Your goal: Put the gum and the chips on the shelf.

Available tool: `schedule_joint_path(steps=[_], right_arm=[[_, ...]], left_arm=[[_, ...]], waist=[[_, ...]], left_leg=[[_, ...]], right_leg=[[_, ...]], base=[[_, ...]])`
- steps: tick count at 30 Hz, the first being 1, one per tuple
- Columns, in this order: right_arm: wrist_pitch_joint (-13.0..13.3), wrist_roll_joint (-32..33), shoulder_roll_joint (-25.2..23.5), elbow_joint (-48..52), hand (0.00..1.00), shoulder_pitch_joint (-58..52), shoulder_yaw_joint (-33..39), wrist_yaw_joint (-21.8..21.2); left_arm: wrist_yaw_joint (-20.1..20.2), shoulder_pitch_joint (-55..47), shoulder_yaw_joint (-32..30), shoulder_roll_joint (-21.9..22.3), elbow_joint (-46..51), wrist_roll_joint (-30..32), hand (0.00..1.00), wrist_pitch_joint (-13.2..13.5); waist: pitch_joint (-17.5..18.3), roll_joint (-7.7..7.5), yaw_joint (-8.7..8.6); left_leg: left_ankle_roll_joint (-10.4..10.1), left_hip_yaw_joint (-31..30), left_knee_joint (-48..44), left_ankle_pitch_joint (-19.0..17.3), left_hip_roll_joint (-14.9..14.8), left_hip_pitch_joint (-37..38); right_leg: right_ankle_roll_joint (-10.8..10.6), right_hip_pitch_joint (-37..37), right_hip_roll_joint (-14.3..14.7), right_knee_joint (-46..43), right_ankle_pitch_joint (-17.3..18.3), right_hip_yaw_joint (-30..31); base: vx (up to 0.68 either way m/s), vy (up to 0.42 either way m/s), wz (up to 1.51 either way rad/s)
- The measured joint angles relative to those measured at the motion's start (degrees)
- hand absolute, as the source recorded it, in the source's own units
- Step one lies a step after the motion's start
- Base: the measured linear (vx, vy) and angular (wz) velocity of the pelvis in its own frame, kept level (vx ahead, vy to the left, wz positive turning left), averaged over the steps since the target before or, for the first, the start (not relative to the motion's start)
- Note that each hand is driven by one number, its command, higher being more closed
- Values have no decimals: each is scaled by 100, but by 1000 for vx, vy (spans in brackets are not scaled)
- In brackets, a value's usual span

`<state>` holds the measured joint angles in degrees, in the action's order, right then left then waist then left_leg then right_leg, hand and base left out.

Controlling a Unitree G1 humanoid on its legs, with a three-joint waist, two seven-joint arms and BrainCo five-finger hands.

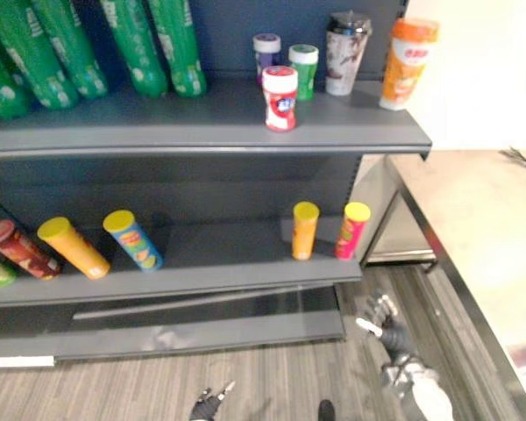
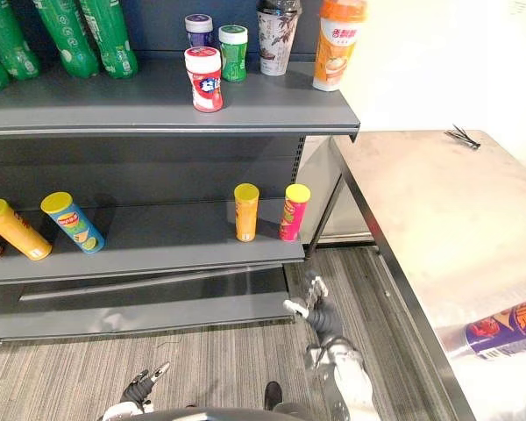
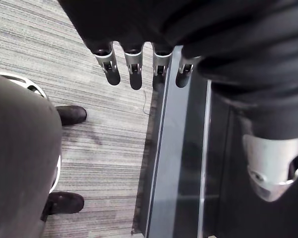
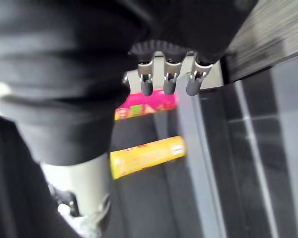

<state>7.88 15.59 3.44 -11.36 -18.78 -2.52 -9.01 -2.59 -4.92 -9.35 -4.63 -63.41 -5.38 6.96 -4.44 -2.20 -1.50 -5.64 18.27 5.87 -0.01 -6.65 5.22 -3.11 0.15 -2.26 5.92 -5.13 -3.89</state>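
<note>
Right hand (image 2: 320, 317) low over the striped floor (image 2: 210, 368), just before the foot of the shelving, fingers loose and straight, holding nothing. Left hand (image 1: 209, 406) lower and nearer, fingers likewise straight, also empty.

Gum: three capped jars on the upper shelf (image 2: 114, 101), with a red-and-white jar (image 2: 204, 81) in front and a purple jar (image 2: 198, 31) and green jar (image 2: 233, 53) behind. Chips on the lower shelf (image 2: 167, 237): orange can (image 2: 245, 213) and pink can (image 2: 293, 213) upright, just beside each other near its right end. Yellow can (image 2: 16, 230), blue can (image 2: 73, 224) and red can (image 1: 17, 248) upright at its left. One more, a purple can (image 2: 504, 331), upright near the edge of the pale surface (image 2: 421, 202) to the right, well apart from both hands. Probably the item left to shelve.

Likely trouble with that purple can: round, upright, close to the edge, so apt to tip over at a clumsy touch. Could also topple the two right-hand cans if set down carelessly beside them. Might snag on the lower shelf's front lip on the way up from floor level.

All jars and cans lidded, contents hidden. Also on the upper shelf: green bottles (image 2: 92, 35) at left, a dark-lidded cup (image 2: 276, 35) and an orange cup (image 2: 337, 44) at right, contents unseen.
</note>
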Motion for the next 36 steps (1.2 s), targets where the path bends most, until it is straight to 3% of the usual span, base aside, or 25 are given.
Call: schedule_joint_path(steps=[6,14,27,30,32,34,35,36], right_arm=[[-13,-427,-1,-1767,0,168,658,117],[-20,-393,-1,-3863,0,515,1442,465],[-41,-156,-3,-5038,0,697,2364,646],[-44,-159,0,-5096,0,778,2700,722],[-43,-158,-9,-5092,0,780,2940,726],[-44,-161,-77,-5021,0,788,3213,732],[-51,-161,-89,-4956,0,810,3332,739],[-93,-159,-144,-4792,0,813,3370,759]], left_arm=[[69,4,48,13,-2,-6,0,1],[91,-3,58,81,-28,-85,0,6],[113,21,61,101,-52,-123,0,39],[120,203,116,89,-30,-349,0,52],[136,265,116,64,-31,-354,0,53],[138,290,112,41,-32,-348,0,55],[154,264,112,37,-28,-347,0,60],[175,261,104,34,-15,-348,0,74]], waist=[[-4,67,1],[-28,209,2],[-139,243,-7],[-504,205,-35],[-611,234,-43],[-660,250,-59],[-669,244,-92],[-702,228,-122]], left_leg=[[-6,8,-1,-43,-2,12],[-24,26,-2,-95,-2,119],[-8,40,-70,-152,-16,244],[59,22,-1308,-766,-166,-165],[123,176,-1641,-957,-186,-288],[224,502,-1873,-1091,-146,-431],[292,781,-2074,-1207,-148,-598],[414,1162,-2076,-1258,-207,-661]], right_leg=[[-12,15,-1,-1,30,-25],[-25,117,1,-5,93,-30],[-37,189,4,-160,221,-33],[-70,-223,-82,-1215,666,44],[-113,-366,-94,-1306,668,221],[-301,-580,-121,-1279,604,554],[-495,-786,-135,-1158,509,774],[-533,-858,-260,-835,504,601]], base=[[26,-2,1],[8,-1,-1],[4,0,0],[-37,16,-5],[-74,71,-45],[-88,146,-85],[-123,195,-115],[-141,183,-130]])
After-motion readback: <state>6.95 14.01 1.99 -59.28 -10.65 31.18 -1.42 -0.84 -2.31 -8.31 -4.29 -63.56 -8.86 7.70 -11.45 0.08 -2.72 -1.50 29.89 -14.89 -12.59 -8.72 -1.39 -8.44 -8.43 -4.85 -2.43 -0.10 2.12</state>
